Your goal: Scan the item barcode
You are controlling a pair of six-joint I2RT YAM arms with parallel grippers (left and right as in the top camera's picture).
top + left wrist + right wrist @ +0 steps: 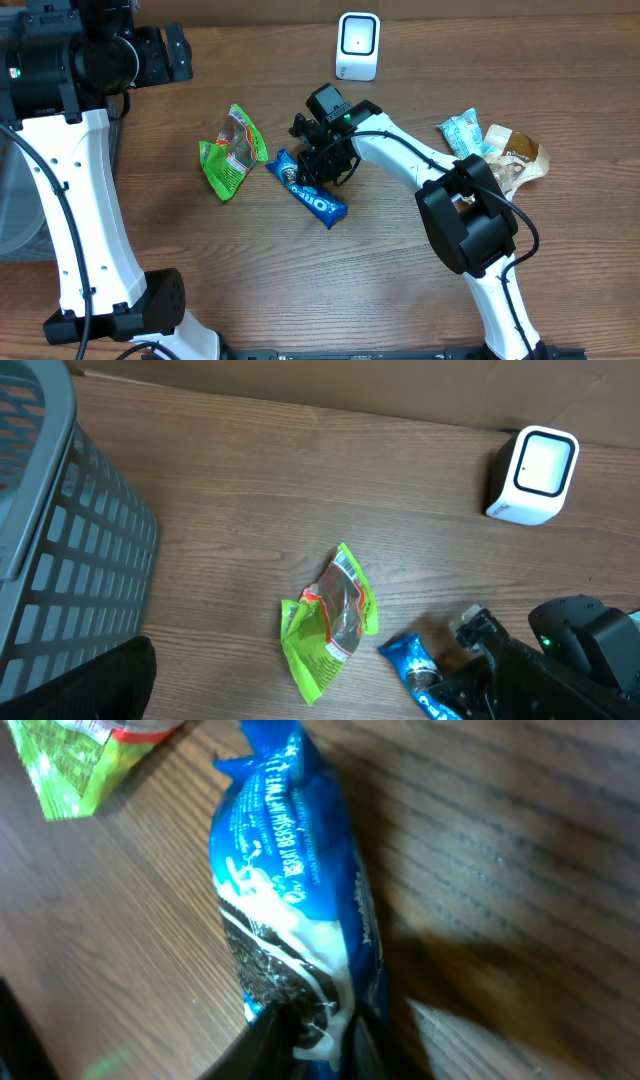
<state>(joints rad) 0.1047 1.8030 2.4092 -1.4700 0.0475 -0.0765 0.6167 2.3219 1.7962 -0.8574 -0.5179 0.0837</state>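
Note:
A blue cookie packet (310, 190) lies flat on the wooden table, its printed face up in the right wrist view (290, 870). My right gripper (318, 165) is down on its middle. Both dark fingers pinch the packet's lower part (320, 1040), so it is shut on it. No barcode shows on the visible face. The white scanner (358, 45) stands upright at the table's back edge, also in the left wrist view (535, 472). My left gripper (165, 55) hangs at the far left back, open and holding nothing.
A crumpled green snack bag (232, 150) lies just left of the blue packet. Two more snack packs, light blue (465, 135) and tan (515, 155), lie at the right. A grey slatted basket (60, 560) stands off the left side.

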